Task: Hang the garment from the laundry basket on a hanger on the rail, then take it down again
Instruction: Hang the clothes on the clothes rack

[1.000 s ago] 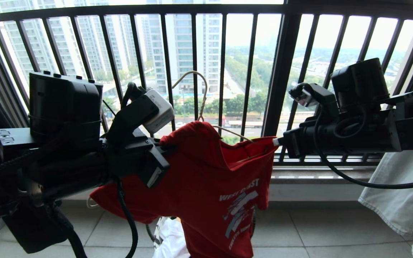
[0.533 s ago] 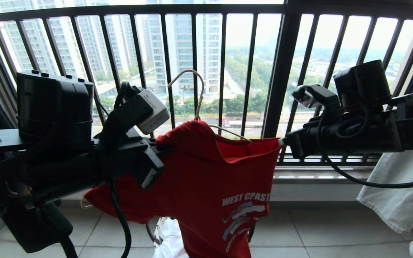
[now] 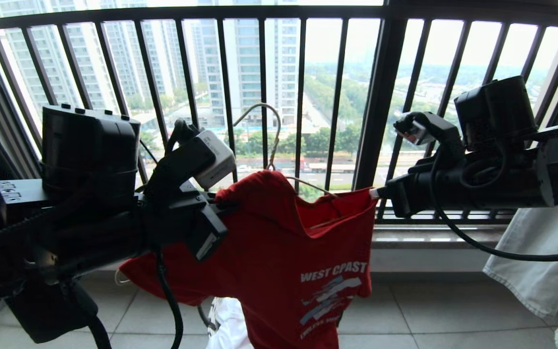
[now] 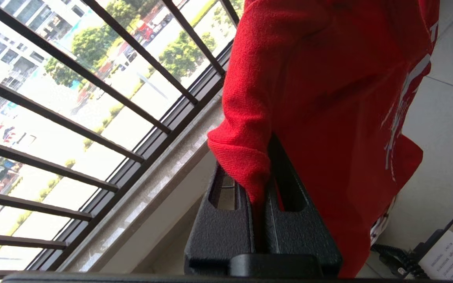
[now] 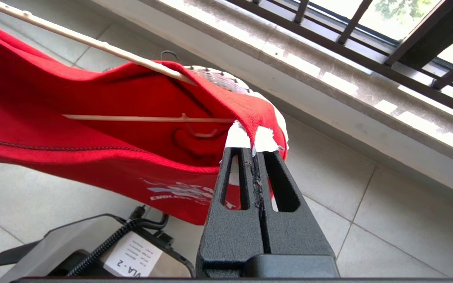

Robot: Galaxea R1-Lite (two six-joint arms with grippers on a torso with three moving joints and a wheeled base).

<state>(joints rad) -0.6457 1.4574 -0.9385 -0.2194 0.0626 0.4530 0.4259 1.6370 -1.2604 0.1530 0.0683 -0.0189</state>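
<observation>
Balcony, black vertical-barred window railing point(image 3: 337, 97) with towers and trees beyond, pale tiled floor point(image 3: 429, 315) below. One red garment point(image 3: 279, 252) stretched between my two hands in front of the railing, hanging toward the floor; chest print reads "WEST COAST", smaller lines under it unreadable. One pale cloth point(image 3: 540, 252) hangs at far right, a white heap point(image 3: 233, 322) sits under the red shirt. One cream wire hanger point(image 3: 264, 131) threaded inside the neck, hook sticking up above the collar, not on any bar. My left hand point(image 4: 260, 184) is closed tight, pinching a fold of the red shoulder. My right hand point(image 5: 255, 143) is clamped fully closed, white-taped tips biting the red fabric edge at the other side, hanger wire just beside. A label in the right wrist view reads "VLA-2" point(image 5: 134, 257).
</observation>
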